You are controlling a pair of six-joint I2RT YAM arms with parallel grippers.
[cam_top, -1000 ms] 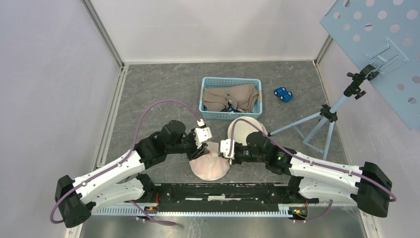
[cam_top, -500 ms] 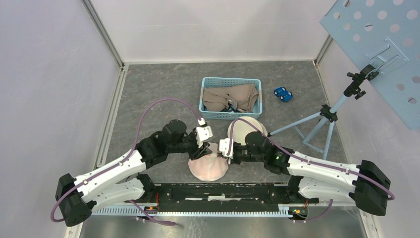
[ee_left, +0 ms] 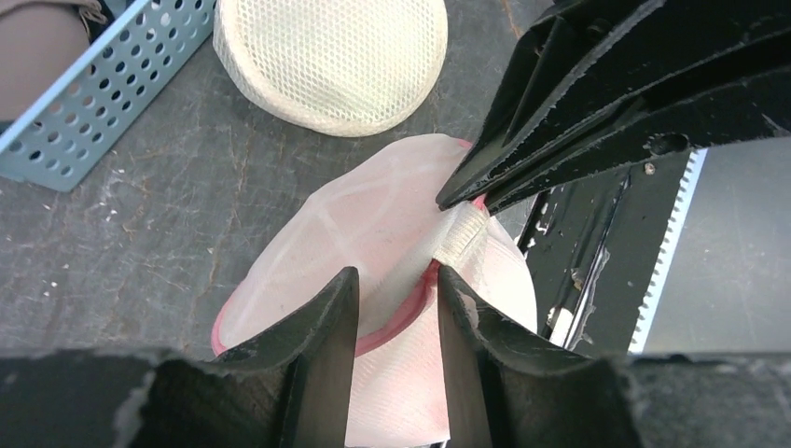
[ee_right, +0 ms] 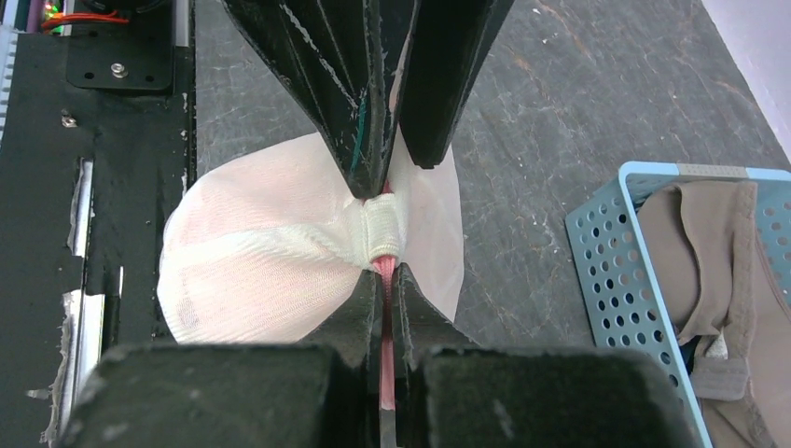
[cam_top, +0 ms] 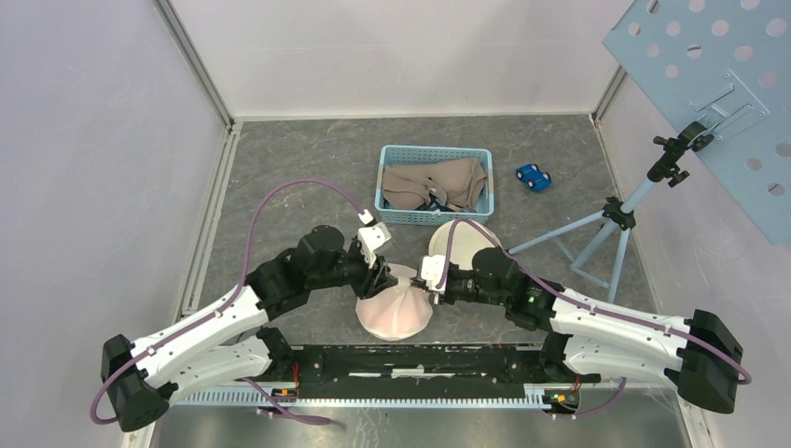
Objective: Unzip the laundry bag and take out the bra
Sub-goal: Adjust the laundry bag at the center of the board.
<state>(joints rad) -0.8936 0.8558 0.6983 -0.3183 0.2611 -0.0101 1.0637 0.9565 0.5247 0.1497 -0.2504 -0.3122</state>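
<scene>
The laundry bag (cam_top: 392, 315) is a pinkish-white mesh dome with a pink seam, near the table's front edge. It is pulled up into a peak between both grippers. My right gripper (ee_right: 383, 271) is shut on the pink seam just below a white fabric tab (ee_right: 381, 229). My left gripper (ee_left: 397, 275) is open, its fingers either side of the seam beside that tab (ee_left: 462, 238). In the top view the left gripper (cam_top: 382, 278) and right gripper (cam_top: 434, 287) meet over the bag. The bra is hidden inside the bag.
A second cream mesh dome (cam_top: 462, 245) lies just behind the bag. Further back stands a blue basket (cam_top: 386, 182) with beige cloth. A blue toy car (cam_top: 533, 176) and a tripod (cam_top: 606, 233) are at the right.
The bag's top has been drawn up into a tighter peak. The left gripper has opened slightly and risen a little; the right gripper stays clamped and has edged right.
</scene>
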